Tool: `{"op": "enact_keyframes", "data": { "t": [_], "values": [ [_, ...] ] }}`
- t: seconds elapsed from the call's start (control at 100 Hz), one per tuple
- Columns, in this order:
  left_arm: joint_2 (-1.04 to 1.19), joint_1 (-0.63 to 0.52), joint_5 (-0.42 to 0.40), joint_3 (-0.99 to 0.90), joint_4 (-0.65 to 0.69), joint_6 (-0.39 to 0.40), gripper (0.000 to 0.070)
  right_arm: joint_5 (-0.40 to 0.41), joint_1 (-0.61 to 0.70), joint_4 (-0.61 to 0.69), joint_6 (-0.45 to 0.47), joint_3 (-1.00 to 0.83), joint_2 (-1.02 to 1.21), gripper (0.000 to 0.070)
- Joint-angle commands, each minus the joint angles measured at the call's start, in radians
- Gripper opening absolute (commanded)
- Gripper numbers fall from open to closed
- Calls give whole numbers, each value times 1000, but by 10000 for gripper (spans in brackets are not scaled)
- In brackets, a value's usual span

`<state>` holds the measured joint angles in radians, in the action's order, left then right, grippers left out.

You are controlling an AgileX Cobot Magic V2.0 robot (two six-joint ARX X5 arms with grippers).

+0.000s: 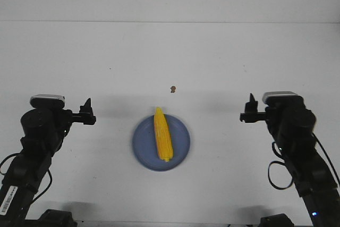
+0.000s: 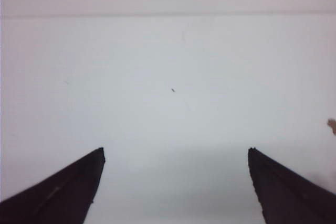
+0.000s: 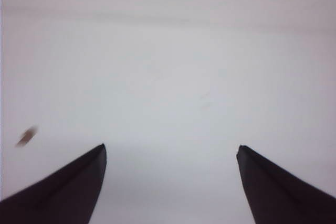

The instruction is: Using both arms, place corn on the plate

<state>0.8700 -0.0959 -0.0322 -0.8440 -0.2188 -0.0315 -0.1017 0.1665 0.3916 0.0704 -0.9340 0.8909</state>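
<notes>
already the corn [image 1: 162, 134] lay lengthwise on the plate [image 1: 180, 152], midway between the 2 arms; left jaws [image 2: 176, 156] and right jaws [image 3: 170, 153] were spread wide and held nothing, so the placing looked done.

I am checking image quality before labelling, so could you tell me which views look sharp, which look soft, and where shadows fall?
Front view: fairly sharp, evenly lit; the corn and plate are crisp, with soft shadows along the table's near edge. Left wrist view: soft and washed out, faint shading between the left gripper fingertips. Right wrist view: blurrier, the brown speck smeared, right gripper edges soft.
</notes>
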Motion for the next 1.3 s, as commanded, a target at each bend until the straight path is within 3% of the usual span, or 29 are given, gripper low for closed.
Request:
{"op": "enact_keyframes", "data": {
  "t": [0.0, 0.13, 0.37, 0.54, 0.67, 0.75, 0.82, 0.89, 0.98, 1.29],
  "values": [
    [-23, 14, -3, -6, 11, 5, 540, 51, -54, 6, -46, 30, -49, 525],
    [-90, 34, -3, 26, 12, 5, 540, 132, -150, 10, -49, 118, -185, 525],
    [-270, 34, -2, 183, 18, 0, 539, 130, -185, 124, -46, 263, -423, 524],
    [-413, 34, -2, 279, -23, -48, 535, 129, -185, 170, -34, 317, -529, 524],
    [-470, 34, -2, 289, -51, -65, 474, 127, -185, 154, -35, 319, -567, 524],
    [-492, 34, -2, 289, -50, -63, 373, 121, -185, 139, -37, 319, -571, 519],
    [-502, 34, -2, 289, -51, -58, 209, 121, -185, 132, -37, 319, -570, 441],
    [-506, 34, -2, 289, -51, -55, 7, 121, -185, 127, -37, 319, -570, 249],
    [-506, 34, -2, 289, -51, -55, 6, 120, -185, 125, -39, 319, -570, 0],
    [-506, 34, -2, 288, -48, -56, 16, 121, -185, 121, -38, 319, -570, 0]
  ]
}}
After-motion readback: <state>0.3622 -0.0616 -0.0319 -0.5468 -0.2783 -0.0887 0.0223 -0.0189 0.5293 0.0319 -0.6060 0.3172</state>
